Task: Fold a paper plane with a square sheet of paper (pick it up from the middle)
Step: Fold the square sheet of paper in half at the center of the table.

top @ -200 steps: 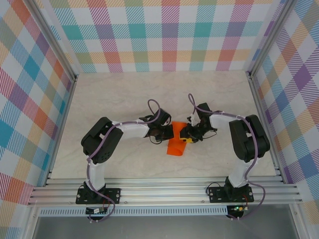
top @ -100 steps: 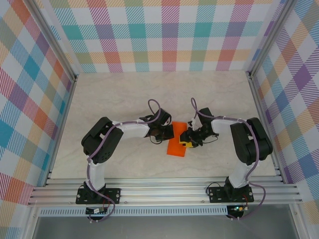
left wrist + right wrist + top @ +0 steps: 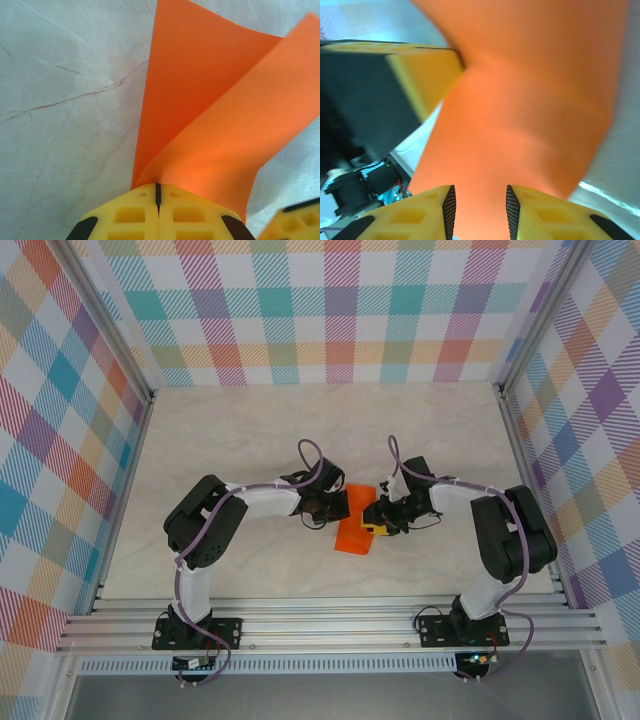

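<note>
Lies free at the near end of the orange paper [image 3: 352,540], around the middle of the table [image 3: 250,430], well apart from all four edges. Just beyond, sits pinched tight at a curled fold in the clenched left gripper [image 3: 157,187]; passes between the parted fingers of the right gripper [image 3: 480,202], not visibly squeezed there. Risks a tear or a crooked crease if dragged sideways against that one firm grip. Could equally spring flat or slide free farther back, being thin and bowed.

Black-and-white arms [image 3: 215,525], looping purple cables [image 3: 309,443], yellow fingers [image 3: 131,216], black ribbed pads [image 3: 449,210], black base plates [image 3: 197,630].
</note>
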{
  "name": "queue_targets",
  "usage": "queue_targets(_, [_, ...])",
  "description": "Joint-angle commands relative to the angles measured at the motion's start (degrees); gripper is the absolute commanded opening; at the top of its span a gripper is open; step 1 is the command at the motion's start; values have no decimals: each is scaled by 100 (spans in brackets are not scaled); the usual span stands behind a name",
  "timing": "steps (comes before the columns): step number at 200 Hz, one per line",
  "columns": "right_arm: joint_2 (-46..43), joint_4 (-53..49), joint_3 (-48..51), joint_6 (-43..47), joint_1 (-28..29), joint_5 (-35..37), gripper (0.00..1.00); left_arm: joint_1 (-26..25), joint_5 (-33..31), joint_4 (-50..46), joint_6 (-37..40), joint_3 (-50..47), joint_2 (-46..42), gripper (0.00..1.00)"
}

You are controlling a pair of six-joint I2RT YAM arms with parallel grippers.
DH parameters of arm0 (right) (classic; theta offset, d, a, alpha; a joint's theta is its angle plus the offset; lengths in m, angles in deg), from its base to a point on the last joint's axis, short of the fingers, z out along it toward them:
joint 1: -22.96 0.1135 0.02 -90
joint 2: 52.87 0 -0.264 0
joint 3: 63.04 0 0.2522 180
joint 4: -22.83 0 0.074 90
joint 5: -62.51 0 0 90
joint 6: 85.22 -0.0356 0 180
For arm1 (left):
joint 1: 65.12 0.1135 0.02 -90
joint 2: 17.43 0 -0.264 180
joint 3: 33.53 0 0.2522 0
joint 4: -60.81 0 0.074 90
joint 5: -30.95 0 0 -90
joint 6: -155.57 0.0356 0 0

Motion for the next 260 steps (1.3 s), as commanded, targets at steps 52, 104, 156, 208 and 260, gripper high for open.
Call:
queue_targets(52, [158,537,725,-109,24,-141,34,-134,102,-566,127,80,302,0])
queue_targets(104, [4,929,1003,-50,28,112,35,-136,99,-590,124,76,297,0])
queue_targets(156, [-1256,672,1140,49,333,538,37,-163,115,-599,129,107,317,0])
queue_targets(208, [-1044,1125,1291,-294,697,748,36,-180,116,-586,136,133,344,0])
queue_targets(260, [-759,1465,1762,-432,697,937,36,-194,116,-608,140,118,327,0])
